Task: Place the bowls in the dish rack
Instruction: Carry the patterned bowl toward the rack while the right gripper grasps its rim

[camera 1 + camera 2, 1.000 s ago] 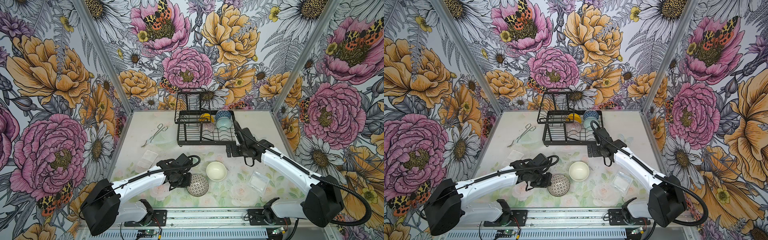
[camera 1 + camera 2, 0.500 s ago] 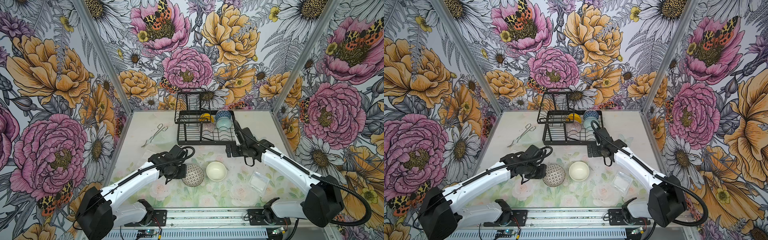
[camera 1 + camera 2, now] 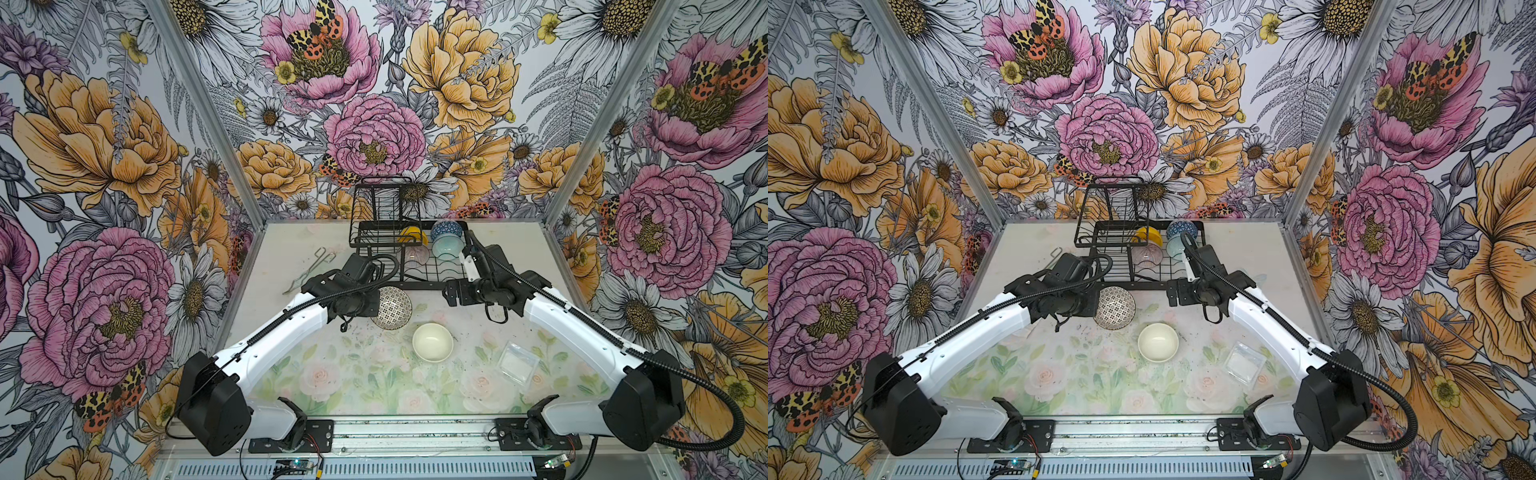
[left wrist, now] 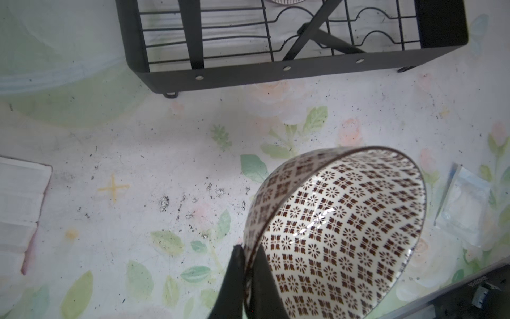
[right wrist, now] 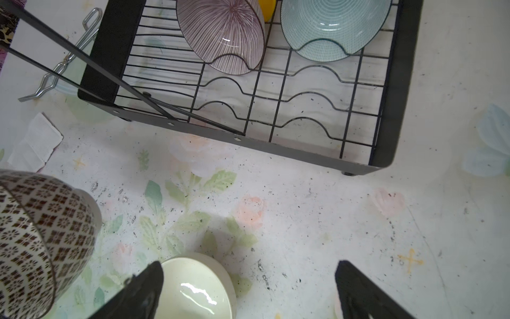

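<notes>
— While four of six are racked, what is the count?

— Item: yellow bowl (image 3: 412, 235), pink-striped bowl (image 3: 415, 258), blue-patterned bowl (image 3: 446, 230) and pale teal bowl (image 3: 446, 250), all in the dish rack (image 3: 415, 286). Item: black-and-white bowl (image 3: 392, 308), tilted just before the rack, its rim pinched narrow in my left pincer (image 4: 247, 250). Item: cream bowl (image 3: 432, 341), on the table (image 3: 353, 374); my right pincer (image 5: 249, 265) gapes wide and empty nearby.

— What does each view add?

— Left wrist: fingers (image 4: 234, 276) astride the rim. Right wrist: free slots (image 5: 303, 105) at the rack's front. Top views alone: the blue-patterned bowl.
</notes>
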`<state>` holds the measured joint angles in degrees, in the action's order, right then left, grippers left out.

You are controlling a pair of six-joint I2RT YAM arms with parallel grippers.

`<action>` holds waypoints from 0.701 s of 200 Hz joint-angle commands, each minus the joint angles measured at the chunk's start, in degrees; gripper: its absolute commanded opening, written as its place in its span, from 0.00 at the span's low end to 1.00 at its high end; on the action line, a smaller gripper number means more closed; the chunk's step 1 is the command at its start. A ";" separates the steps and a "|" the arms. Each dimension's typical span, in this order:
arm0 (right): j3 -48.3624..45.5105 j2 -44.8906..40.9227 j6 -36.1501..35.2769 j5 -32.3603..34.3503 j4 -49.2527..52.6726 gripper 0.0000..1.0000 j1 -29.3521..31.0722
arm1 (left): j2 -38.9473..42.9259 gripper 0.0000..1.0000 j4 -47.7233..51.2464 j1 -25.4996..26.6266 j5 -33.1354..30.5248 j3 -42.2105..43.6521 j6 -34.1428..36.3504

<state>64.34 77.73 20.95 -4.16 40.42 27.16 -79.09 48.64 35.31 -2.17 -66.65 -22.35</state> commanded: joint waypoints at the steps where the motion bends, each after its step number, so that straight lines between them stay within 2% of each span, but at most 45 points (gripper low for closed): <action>1: 2.15 0.48 -0.41 -2.30 -1.24 0.99 0.70 | -2.41 0.00 -6.32 -0.57 -0.13 -3.99 3.16; 53: 3.13 1.65 1.20 -5.99 -5.28 0.98 1.14 | -8.51 0.00 -11.94 -0.42 3.01 -8.82 5.38; 96: 4.56 3.96 1.99 -6.56 -6.99 0.90 1.14 | -12.88 0.00 -13.56 0.41 5.17 -13.64 6.43; 140: 4.46 6.44 3.13 -6.64 -9.58 0.66 1.14 | -14.71 0.00 -14.99 1.19 6.30 -15.69 6.73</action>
<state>67.31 82.94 23.22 -10.11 33.74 27.94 -93.91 38.54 35.86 1.58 -79.40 -16.45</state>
